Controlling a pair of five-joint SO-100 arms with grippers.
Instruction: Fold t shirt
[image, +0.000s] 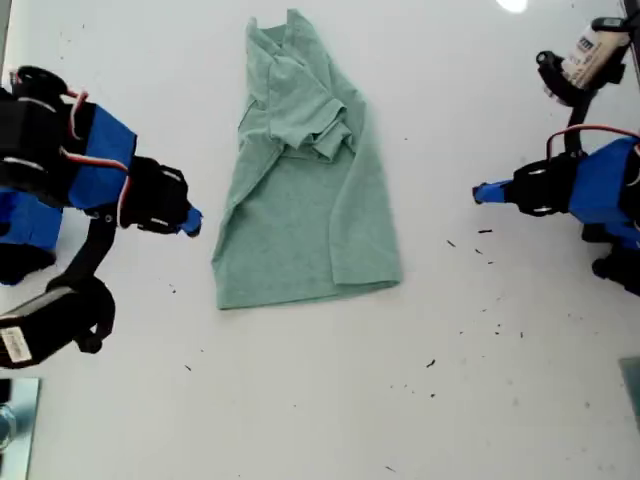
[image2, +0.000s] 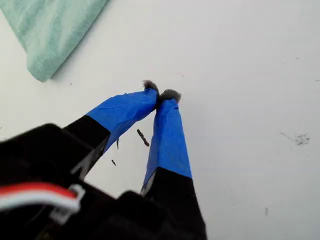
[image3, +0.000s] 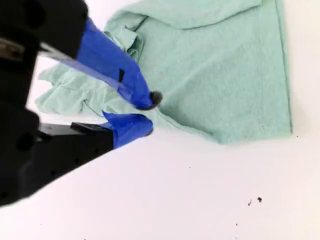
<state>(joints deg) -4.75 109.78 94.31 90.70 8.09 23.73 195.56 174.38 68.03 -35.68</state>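
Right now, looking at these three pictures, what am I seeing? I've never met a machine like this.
These are two small robot arms, black with blue-taped pincers, at a white table. The wide picture comes from a camera above, off the arms. The other two come from little cameras that ride on the arms and look along their pincers.

A pale green t shirt lies partly folded in the middle, with its sleeves bunched at one end. A few dark specks dot the table.

My first gripper belongs to the arm on the exterior view's right. Its tips are pressed together over bare table, with a corner of the shirt nearby. My second gripper, on the exterior view's left, is slightly open at the shirt's edge. Neither seems to hold anything.
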